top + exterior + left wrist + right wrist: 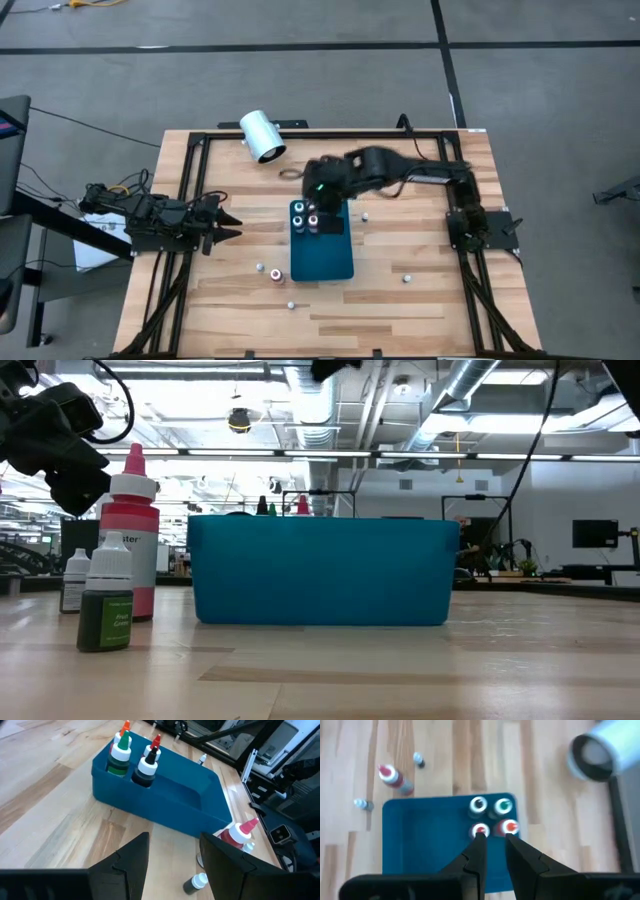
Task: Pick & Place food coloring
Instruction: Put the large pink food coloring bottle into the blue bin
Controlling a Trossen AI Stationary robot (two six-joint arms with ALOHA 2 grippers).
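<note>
Broadly, the bench (420, 300) filled the middle of the high view, with the blue tray (322, 255) at its centre and a white cylinder (263, 136) lying at upper centre-left. The right arm reached in from the right side of the frame, its gripper (493, 851) hanging over the tray's upper end with the fingers a small gap apart and nothing between them. The left gripper (172, 865) waited at the left edge of the bench, fingers well apart and empty, pointing toward the tray.

Four food coloring bottles (494, 816) stood upright in a tight cluster at the tray's upper end, directly below the right fingers, caps toward the camera. More bottles remained on the bench below and left of the tray: a red one (277, 274), a smaller one (259, 268) just beside it, and another (291, 304) lower still.

By my reading, the next pick would turn on these loose bottles: they lay on the tray's left side, nearer the left gripper, while the right arm would have to cross over the tray.
</note>
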